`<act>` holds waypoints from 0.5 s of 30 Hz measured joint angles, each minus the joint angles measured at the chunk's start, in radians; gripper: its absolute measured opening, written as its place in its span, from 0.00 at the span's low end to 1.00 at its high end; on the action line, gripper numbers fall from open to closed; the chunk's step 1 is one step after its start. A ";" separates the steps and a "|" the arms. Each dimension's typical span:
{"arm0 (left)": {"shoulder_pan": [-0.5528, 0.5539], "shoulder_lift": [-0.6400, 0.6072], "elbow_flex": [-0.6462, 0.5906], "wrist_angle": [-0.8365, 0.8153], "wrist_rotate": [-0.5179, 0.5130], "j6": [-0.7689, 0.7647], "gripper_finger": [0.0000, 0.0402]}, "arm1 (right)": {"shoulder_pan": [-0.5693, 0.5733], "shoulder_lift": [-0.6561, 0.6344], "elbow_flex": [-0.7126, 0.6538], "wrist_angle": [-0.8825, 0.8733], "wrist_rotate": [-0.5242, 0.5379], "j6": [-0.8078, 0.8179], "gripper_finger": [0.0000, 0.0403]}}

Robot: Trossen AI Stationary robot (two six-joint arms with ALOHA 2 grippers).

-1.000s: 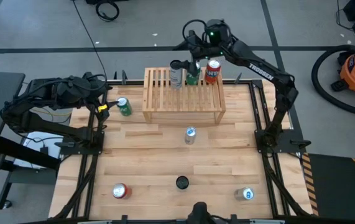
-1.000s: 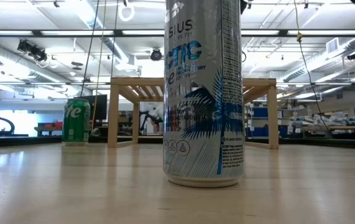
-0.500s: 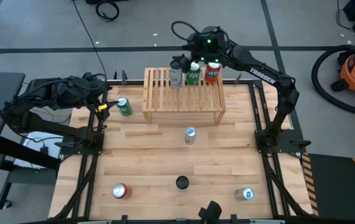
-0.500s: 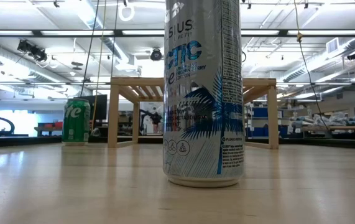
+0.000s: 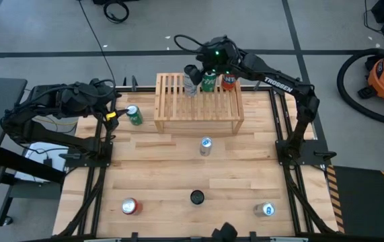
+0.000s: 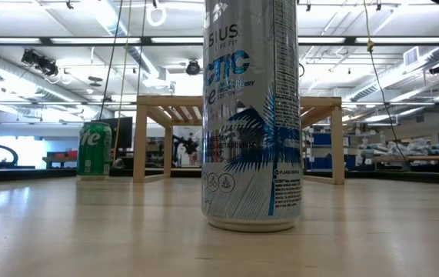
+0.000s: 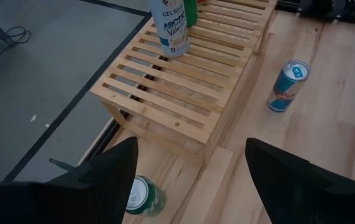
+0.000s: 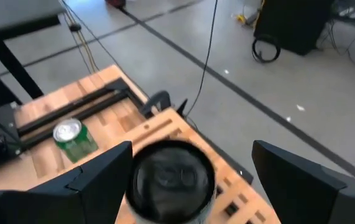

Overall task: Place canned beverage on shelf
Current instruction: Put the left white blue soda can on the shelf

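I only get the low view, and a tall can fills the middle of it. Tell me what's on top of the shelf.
Observer: Three cans stand in a row along the far edge of the shelf: a white can, a green can and a red can.
Operator: Give me the right gripper's position.
Observer: The right gripper is over that row, with its fingers open on either side of one can's top.
Operator: Now report the left arm.
Observer: The left gripper waits open at the left edge of the table, next to a second green can that stands there.
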 joint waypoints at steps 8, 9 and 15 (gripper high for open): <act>0.000 0.000 0.000 0.000 0.001 0.000 0.75 | 0.022 0.000 0.000 -0.024 0.000 0.026 0.85; 0.000 0.000 0.000 0.000 0.001 0.000 0.75 | 0.025 0.000 0.000 -0.023 0.000 0.027 0.85; 0.000 0.000 0.000 0.000 0.001 0.000 0.75 | 0.034 0.000 0.000 -0.031 0.000 0.026 0.85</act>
